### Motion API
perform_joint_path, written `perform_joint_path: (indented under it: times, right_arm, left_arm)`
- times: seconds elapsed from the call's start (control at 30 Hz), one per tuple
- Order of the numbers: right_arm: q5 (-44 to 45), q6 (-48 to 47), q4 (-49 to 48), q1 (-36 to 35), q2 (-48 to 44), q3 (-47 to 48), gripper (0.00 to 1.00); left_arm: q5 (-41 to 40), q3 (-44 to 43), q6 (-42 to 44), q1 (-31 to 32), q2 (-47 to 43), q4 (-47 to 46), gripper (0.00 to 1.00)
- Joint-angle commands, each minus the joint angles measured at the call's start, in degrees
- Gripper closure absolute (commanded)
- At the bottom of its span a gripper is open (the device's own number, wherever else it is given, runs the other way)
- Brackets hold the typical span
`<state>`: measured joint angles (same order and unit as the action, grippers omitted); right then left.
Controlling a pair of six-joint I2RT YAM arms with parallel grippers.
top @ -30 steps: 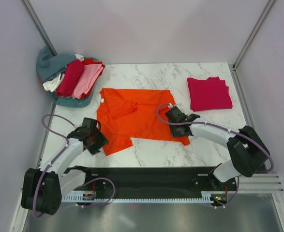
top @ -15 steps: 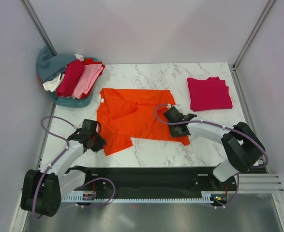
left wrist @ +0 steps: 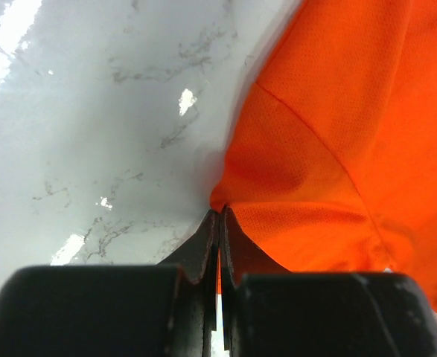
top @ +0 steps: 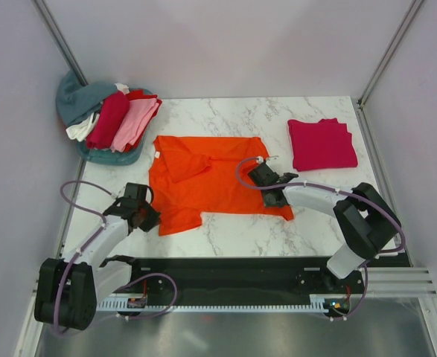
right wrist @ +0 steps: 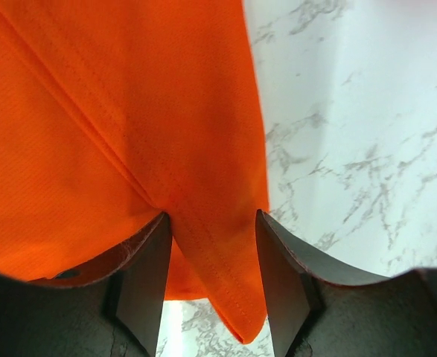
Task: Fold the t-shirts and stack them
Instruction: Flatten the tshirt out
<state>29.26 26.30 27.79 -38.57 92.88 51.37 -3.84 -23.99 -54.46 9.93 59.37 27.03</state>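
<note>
Two near corners of the orange t-shirt (top: 203,178), spread mid-table with its long axis left to right, concerned us. At the left one our left gripper (left wrist: 219,216) was clamped on the hem; at the right, our right gripper (right wrist: 211,223) stood open astride the edge, gripping nothing. Bare table (top: 233,230) lay nearer us; the folded crimson t-shirt (top: 321,143) sat far right, apart.

An orange t-shirt (right wrist: 91,134) is seen spread flat across the left and middle, with a stitched seam running diagonally down it. White marbled desk (right wrist: 352,134) is exposed on the right. The jaws of the right gripper (right wrist: 212,217) are set apart, and a strip of the shirt's edge, tapering to a corner, lies between them.
</note>
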Motion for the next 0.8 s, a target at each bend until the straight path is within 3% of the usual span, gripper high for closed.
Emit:
perform_joint_path:
  times: [0.0,0.33,0.53,0.77]
  right_arm:
    - [7.21,1.38,1.38,0.59,1.42,1.53,0.44]
    - [7.31,3.75,1.92,10.6,-4.1,-1.89,0.52]
    - [-5.07,6.04,-2.91,20.0,-14.82,-8.56,0.5]
    - [-22.28,5.78,-4.67,22.31,-22.21,-13.05,0.43]
  left_arm:
    - [-1.7,-1.15,1.63,-2.81,0.66,0.13,0.98]
    - [-2.58,-2.2,4.44,-7.91,-3.21,2.24,0.98]
    - [-2.14,-2.21,4.8,-8.09,-3.48,2.42,0.98]
    - [-1.79,-1.59,5.15,-8.09,-4.62,2.33,0.98]
